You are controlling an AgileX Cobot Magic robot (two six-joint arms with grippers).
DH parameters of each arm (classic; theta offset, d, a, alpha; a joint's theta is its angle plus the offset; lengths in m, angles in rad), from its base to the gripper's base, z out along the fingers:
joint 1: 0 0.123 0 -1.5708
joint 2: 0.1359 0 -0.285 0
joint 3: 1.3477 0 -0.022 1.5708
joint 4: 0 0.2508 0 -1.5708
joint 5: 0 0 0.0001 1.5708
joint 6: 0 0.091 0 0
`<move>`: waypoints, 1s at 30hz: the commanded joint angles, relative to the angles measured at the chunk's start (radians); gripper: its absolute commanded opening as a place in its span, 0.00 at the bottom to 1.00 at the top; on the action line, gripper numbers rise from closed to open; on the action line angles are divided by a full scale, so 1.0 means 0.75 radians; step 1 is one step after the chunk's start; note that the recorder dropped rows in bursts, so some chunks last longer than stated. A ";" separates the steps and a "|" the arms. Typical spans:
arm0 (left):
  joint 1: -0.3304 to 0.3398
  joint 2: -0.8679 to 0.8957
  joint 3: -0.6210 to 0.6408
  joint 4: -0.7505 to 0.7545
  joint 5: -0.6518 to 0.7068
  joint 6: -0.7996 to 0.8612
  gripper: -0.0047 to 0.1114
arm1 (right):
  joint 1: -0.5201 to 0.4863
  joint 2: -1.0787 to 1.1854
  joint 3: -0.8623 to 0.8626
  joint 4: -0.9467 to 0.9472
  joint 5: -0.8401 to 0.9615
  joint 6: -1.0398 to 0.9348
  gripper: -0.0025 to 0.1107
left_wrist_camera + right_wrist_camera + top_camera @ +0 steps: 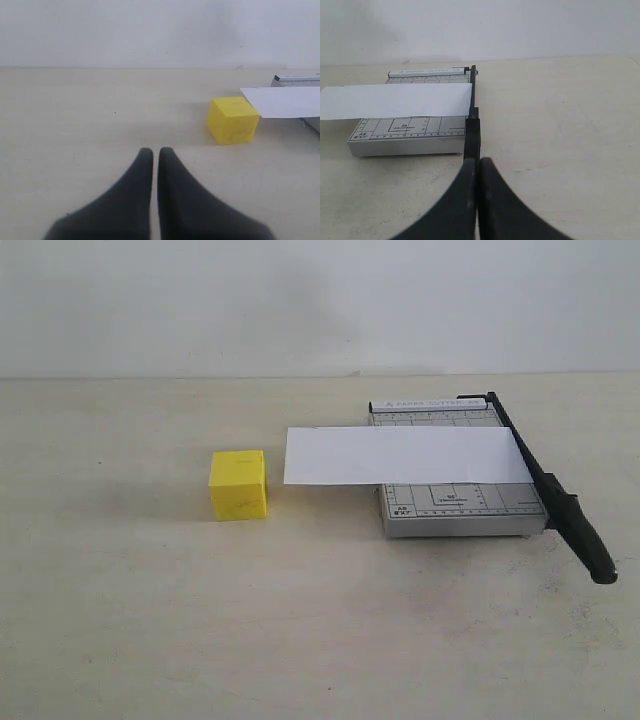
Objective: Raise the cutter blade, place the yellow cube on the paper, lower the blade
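The yellow cube (238, 485) rests on the table left of the paper (405, 455), a white strip lying across the grey cutter base (460, 510) and overhanging its left side. The cutter blade (555, 495) lies lowered along the base's right edge, its thick black handle pointing toward the front. Neither gripper shows in the exterior view. In the left wrist view my left gripper (155, 151) is shut and empty, well short of the yellow cube (233, 120). In the right wrist view my right gripper (479, 161) is shut and empty, well short of the blade's handle (472, 135).
The tabletop (150, 620) is a pale beige surface backed by a white wall (300, 300). Nothing else stands on it besides the cutter and cube.
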 commanded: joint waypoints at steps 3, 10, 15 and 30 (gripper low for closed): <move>-0.006 -0.003 -0.005 0.005 -0.012 -0.012 0.08 | 0.000 -0.005 0.000 -0.002 -0.016 0.001 0.02; -0.006 -0.003 -0.005 0.005 -0.012 -0.012 0.08 | 0.000 -0.005 0.000 0.085 -0.073 0.040 0.02; -0.006 -0.003 -0.005 0.005 -0.012 -0.012 0.08 | 0.000 -0.005 0.000 -0.029 -0.090 -0.046 0.02; -0.006 -0.003 -0.005 0.005 -0.012 -0.012 0.08 | 0.000 -0.005 0.000 0.621 -0.661 0.282 0.02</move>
